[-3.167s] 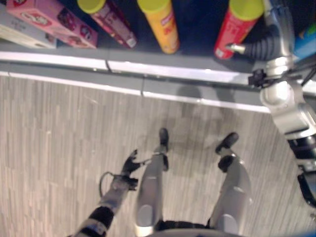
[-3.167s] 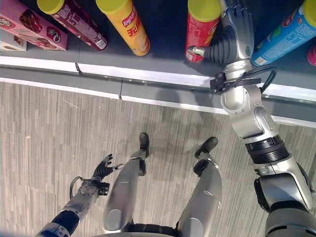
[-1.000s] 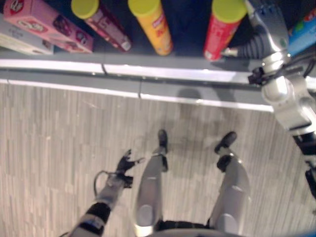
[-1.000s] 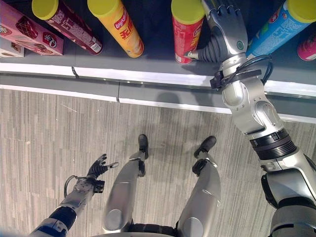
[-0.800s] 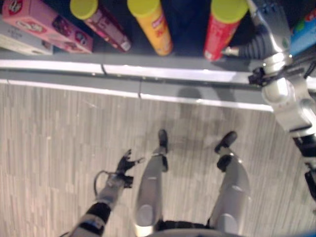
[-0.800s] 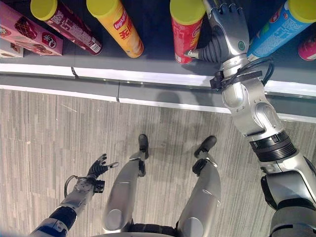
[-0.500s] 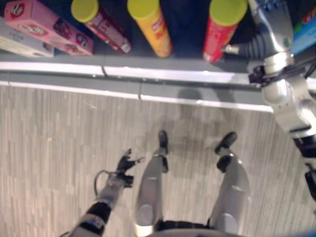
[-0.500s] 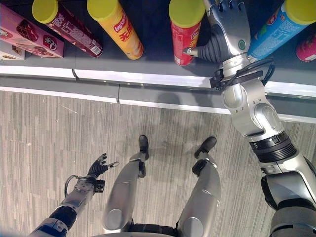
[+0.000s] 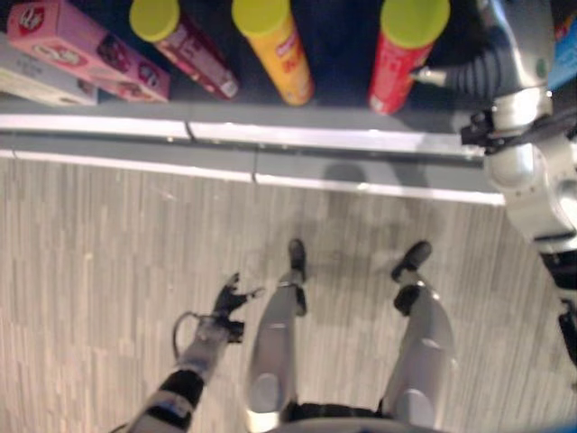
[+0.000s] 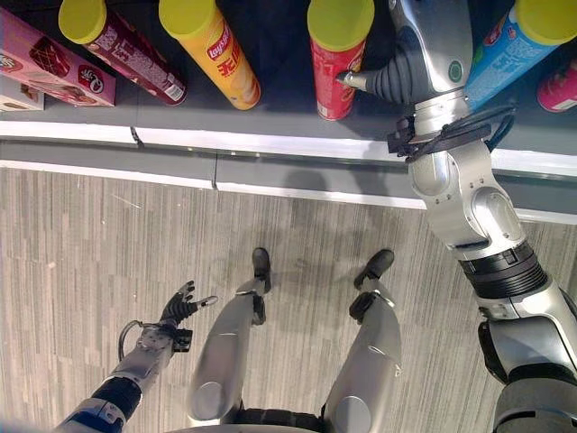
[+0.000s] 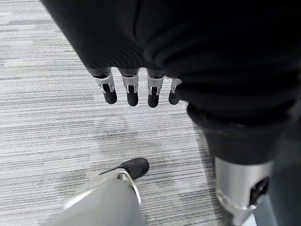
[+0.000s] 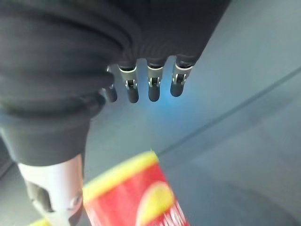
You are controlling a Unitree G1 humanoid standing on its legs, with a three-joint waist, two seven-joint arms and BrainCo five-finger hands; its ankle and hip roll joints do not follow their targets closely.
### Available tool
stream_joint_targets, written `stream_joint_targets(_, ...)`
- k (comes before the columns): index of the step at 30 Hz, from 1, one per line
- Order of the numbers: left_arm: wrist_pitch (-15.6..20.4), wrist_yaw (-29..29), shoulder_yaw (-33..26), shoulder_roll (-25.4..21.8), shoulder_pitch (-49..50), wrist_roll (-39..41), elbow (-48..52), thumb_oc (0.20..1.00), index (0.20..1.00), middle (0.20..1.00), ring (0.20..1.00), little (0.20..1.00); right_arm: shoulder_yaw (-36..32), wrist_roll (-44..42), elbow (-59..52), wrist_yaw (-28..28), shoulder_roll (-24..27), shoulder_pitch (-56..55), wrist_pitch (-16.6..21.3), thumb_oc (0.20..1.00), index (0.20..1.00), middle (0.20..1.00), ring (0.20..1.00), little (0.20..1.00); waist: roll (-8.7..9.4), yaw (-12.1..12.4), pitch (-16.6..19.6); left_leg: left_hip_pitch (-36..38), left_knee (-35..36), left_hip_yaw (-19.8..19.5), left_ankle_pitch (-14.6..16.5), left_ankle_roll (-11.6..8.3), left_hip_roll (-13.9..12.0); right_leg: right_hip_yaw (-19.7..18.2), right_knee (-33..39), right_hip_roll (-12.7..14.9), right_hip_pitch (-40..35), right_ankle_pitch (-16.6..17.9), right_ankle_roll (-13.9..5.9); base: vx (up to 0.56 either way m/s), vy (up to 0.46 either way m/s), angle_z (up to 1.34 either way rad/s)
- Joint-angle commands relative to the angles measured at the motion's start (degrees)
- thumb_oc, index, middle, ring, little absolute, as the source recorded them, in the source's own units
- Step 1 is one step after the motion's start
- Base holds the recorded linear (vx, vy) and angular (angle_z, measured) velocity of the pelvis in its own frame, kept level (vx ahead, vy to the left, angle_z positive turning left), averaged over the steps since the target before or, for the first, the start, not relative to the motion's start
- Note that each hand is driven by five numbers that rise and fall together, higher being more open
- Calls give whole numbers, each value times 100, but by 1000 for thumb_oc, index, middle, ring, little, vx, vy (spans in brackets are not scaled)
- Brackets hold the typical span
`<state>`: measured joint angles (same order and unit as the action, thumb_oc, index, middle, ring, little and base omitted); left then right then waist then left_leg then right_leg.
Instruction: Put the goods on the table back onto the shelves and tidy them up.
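Shelf [image 10: 270, 144] with red can [image 10: 335, 54], right hand [image 10: 431, 54] relaxed beside it, left hand [image 10: 180, 307] loose.

boxes [image 10: 54, 63] left of three cans [image 10: 212, 50] on shelf [image 10: 288, 135]

Shelf [image 10: 270, 144], upper part of the frame: five lidded tube cans in a row — one maroon can [image 10: 122, 50], one yellow can [image 10: 212, 50], one red can [image 10: 336, 54], one blue can [image 10: 518, 50], and one pink can [image 10: 557, 90] cut by the right edge. Upper left corner: two boxes, one pink box [image 10: 50, 59] and one pale box [image 10: 16, 95] beneath it.
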<state>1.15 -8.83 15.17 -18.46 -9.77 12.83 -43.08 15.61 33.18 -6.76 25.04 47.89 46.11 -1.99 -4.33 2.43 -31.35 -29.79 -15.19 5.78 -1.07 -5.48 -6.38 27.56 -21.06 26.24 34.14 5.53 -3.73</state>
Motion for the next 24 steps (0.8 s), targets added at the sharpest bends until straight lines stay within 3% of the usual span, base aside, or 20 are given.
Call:
stream_joint_targets(1, 64, -118, -11, -112, 158, 76, -177, 1000, 1000, 1000, 1000, 1000, -579, -94, -866, 233, 152, -600, 300, 1000, 1000, 1000, 1000, 1000, 122, -49, 392, 252, 872, 2, -109, -488, -358, -481, -145, 367, -295, -33, -1003, 58, 18, 0)
stream_joint_targets(5, 76, -64, -65, -77, 261, 67, -215, 1000, 1000, 1000, 1000, 1000, -689, -601, -980, 24, -39, -1158, 539, 1000, 1000, 1000, 1000, 1000, 234, -62, 512, 472, 1014, 18, -146, -501, -368, -407, 80, 298, -590, 37, -1017, 42, 12, -2)
stream_joint_targets(13, 62, -25, -168, -35, 443, 26, -123, 1000, 1000, 1000, 1000, 1000, -996, -730, -872, -212, -220, -2262, 557, 1000, 1000, 1000, 1000, 1000, 377, -123, 667, 767, 1145, 58, -180, -523, -404, -332, 332, 210, -975, 67, -1019, 5, 7, -1)
stream_joint_targets(14, 63, -15, -176, -34, 470, -1, -110, 1000, 1000, 1000, 1000, 1000, -1054, -715, -869, -241, -237, -2414, 559, 1000, 1000, 1000, 1000, 1000, 413, -137, 687, 751, 1154, 94, -296, -484, -382, -244, 430, 234, -1014, 194, -950, 41, 5, -2)
stream_joint_targets(15, 66, -23, -180, -42, 531, -7, -91, 1000, 1000, 1000, 1000, 1000, -1110, -741, -869, -241, -274, -2557, 576, 1000, 1000, 1000, 1000, 1000, 418, -147, 753, 876, 1207, 80, -203, -536, -430, -275, 476, 183, -1144, 106, -1031, -2, 25, -5)
stream_joint_targets(16, 68, -8, -195, -48, 580, -25, -64, 1000, 1000, 1000, 1000, 1000, -1163, -776, -866, -276, -294, -2702, 594, 1000, 1000, 1000, 1000, 1000, 454, -170, 798, 897, 1250, 124, -308, -497, -408, -204, 587, 189, -1188, 212, -965, 79, 14, -8)
stream_joint_targets(19, 49, 79, -272, -92, 716, -122, -55, 1000, 1000, 1000, 1000, 1000, -1243, -1022, -845, -595, -411, -3245, 664, 1000, 1000, 1000, 1000, 1000, 499, -223, 1008, 1208, 1465, 226, -353, -510, -436, -120, 870, 97, -1526, 267, -991, 87, 27, -13)
stream_joint_targets(24, 31, 248, -402, -103, 919, -239, 20, 1000, 1000, 1000, 1000, 1000, -1219, -2177, -694, -1425, -871, -4217, 888, 1000, 1000, 1000, 1000, 1000, 564, -335, 1396, 1750, 1845, 422, -407, -513, -432, -26, 1229, -21, -2033, 317, -1023, 109, 33, -14)
